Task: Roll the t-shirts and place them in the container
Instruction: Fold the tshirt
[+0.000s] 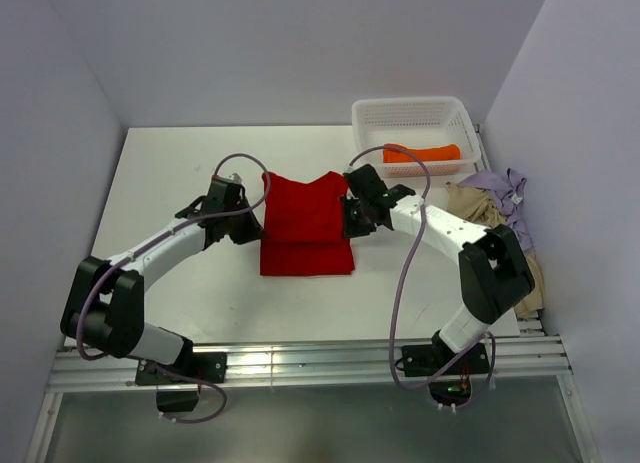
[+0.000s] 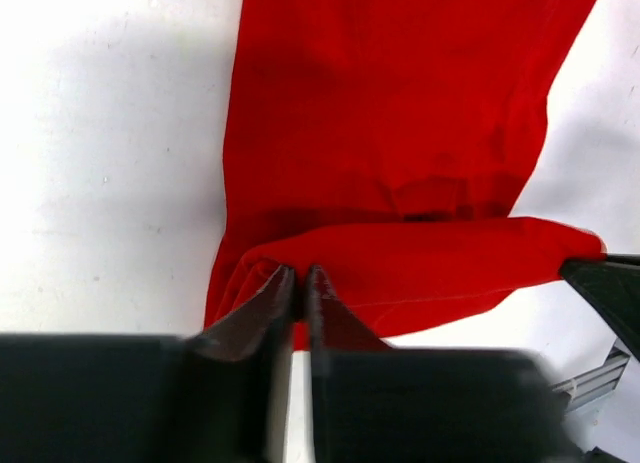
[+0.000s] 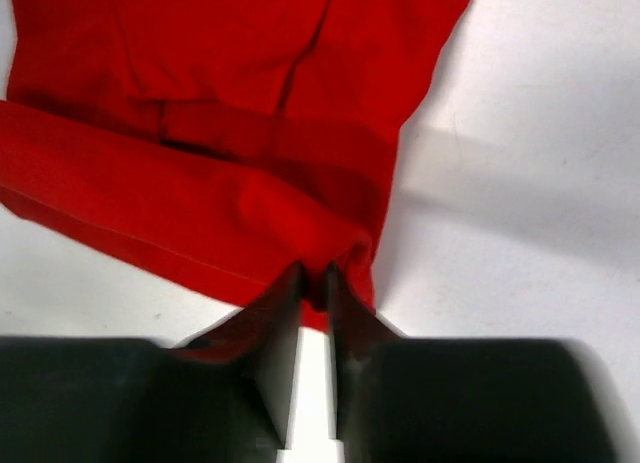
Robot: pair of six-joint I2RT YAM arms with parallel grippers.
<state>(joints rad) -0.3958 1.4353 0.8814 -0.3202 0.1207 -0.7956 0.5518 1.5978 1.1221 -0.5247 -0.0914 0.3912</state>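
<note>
Soft matt cloth on the red t-shirt (image 1: 305,228), lightly creased just ahead of the claw tips. Dark, smooth, faintly glossy plastic on the fingers (image 2: 262,313) of the left gripper (image 2: 301,275). Beside them, white table (image 1: 180,183) — smooth, matt.

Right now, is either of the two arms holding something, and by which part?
Both hold the red t-shirt. The left gripper pinches one end of its folded edge, the right gripper the other end.
</note>
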